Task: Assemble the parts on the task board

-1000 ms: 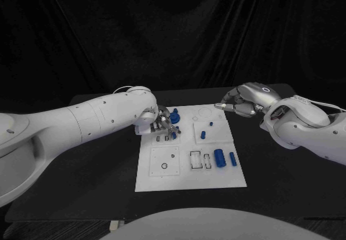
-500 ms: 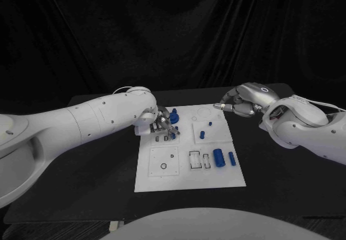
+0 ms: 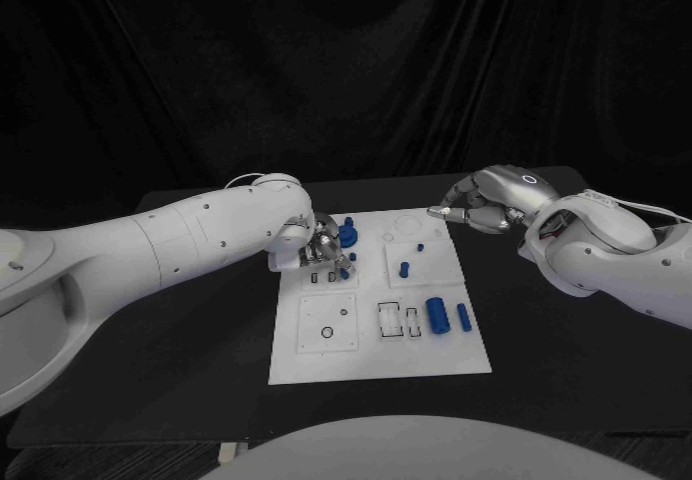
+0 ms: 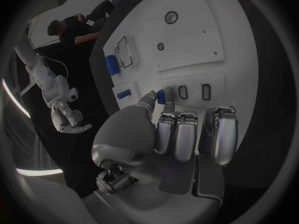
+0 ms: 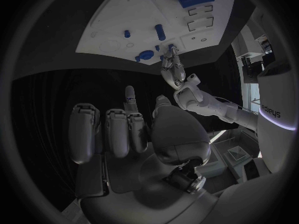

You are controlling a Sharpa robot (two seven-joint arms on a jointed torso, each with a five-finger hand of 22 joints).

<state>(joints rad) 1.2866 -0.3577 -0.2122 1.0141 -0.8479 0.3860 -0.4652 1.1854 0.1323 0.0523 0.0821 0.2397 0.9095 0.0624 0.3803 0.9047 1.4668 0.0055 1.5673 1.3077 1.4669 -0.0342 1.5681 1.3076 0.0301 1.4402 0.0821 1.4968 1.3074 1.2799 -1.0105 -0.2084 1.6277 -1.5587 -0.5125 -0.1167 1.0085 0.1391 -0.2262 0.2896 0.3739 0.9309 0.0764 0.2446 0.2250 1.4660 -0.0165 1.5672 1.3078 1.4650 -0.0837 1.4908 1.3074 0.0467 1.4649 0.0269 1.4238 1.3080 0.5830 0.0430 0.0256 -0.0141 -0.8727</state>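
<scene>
The white task board (image 3: 375,360) lies in the middle of the black table. My left hand (image 3: 325,250) hangs over its far left part and pinches a small blue part (image 4: 161,95) between thumb and a finger, right beside two dark oblong slots (image 4: 182,91). A bigger blue part (image 3: 351,230) stands just behind that hand. My right hand (image 3: 483,205) hovers off the board's far right corner, fingers (image 5: 115,132) curled in with nothing in them. Loose blue parts lie on the board: a short peg (image 3: 405,268), a tiny one (image 3: 421,246), a thick cylinder (image 3: 437,318) and a slimmer one (image 3: 464,318).
The board (image 4: 193,35) also carries a square plate with two round holes (image 3: 329,332) and an outlined rectangular recess (image 3: 391,319) beside the cylinders. Black table (image 3: 577,350) surrounds the board on all sides, and a black curtain closes the back.
</scene>
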